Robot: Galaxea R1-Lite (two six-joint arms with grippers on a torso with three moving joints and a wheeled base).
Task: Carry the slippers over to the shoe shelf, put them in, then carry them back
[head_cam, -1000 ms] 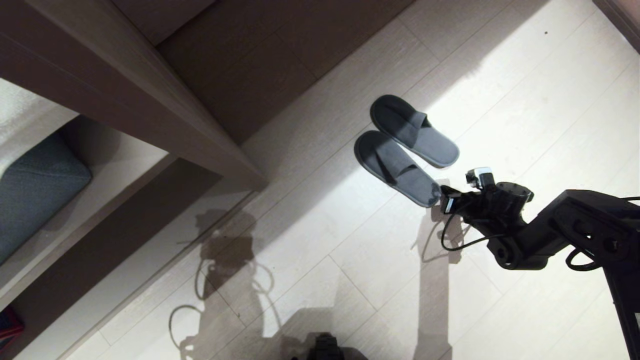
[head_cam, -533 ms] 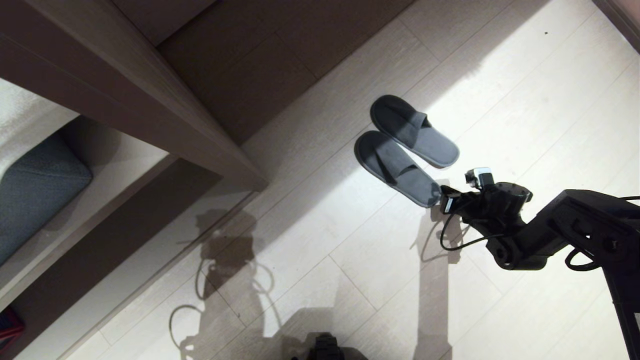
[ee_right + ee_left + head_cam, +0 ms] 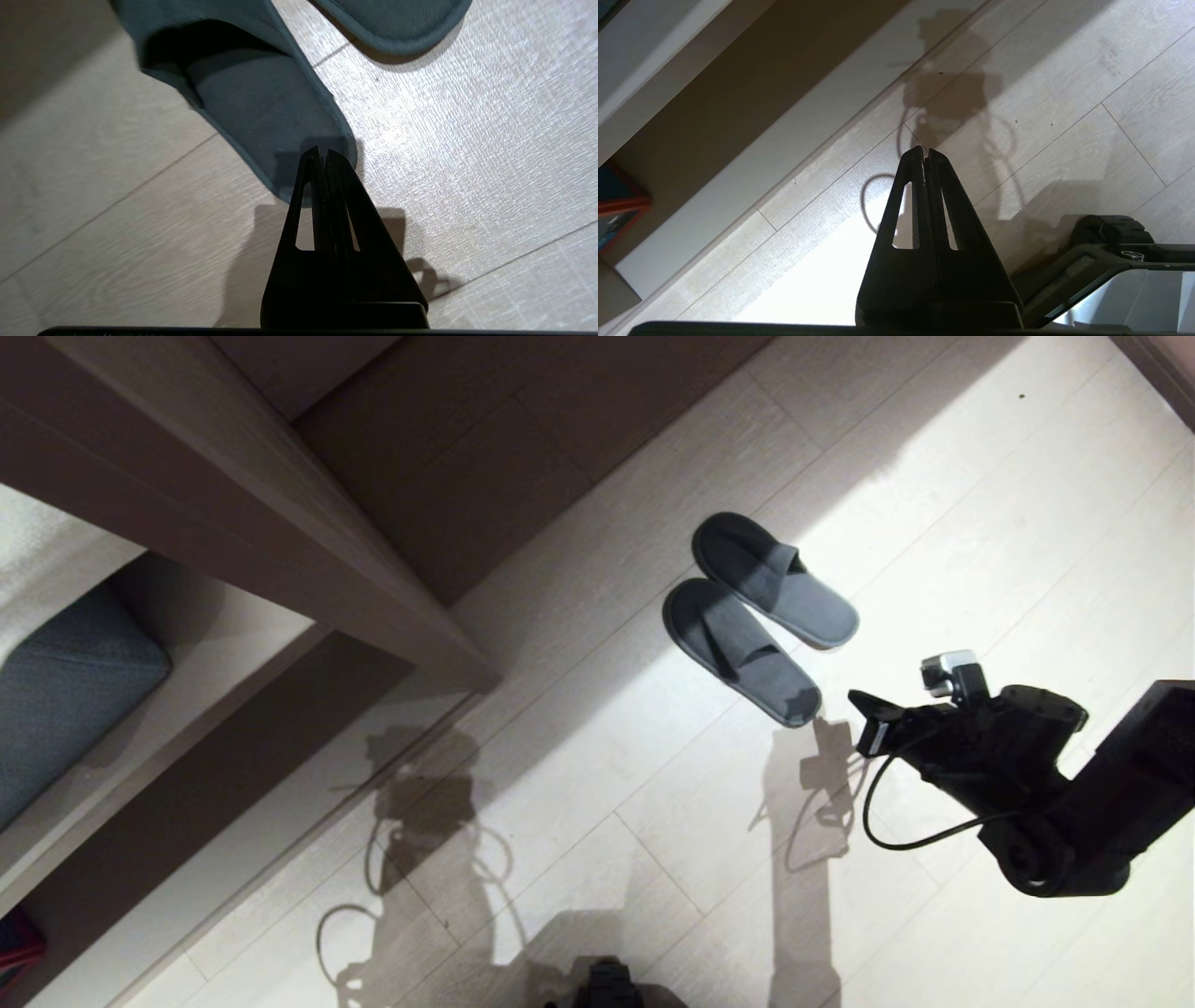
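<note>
The two dark grey slippers lie side by side on the pale floor, the nearer one (image 3: 740,651) (image 3: 261,102) and the farther one (image 3: 773,581) (image 3: 397,18). My right gripper (image 3: 857,702) (image 3: 322,151) is shut and empty. It hangs just off the heel end of the nearer slipper without touching it. My left gripper (image 3: 924,150) is shut with nothing in it, parked over bare floor. The shoe shelf is out of view.
A long taupe furniture slab (image 3: 280,513) runs diagonally across the left of the head view. Under it is a pale ledge (image 3: 224,644) carrying a blue-grey cushion (image 3: 65,691). Sunlit floorboards (image 3: 1027,523) spread to the right of the slippers.
My right arm has drawn back from the nearer slipper's heel, to the right and lower in the head view, leaving a small gap. The slippers have stayed put.
</note>
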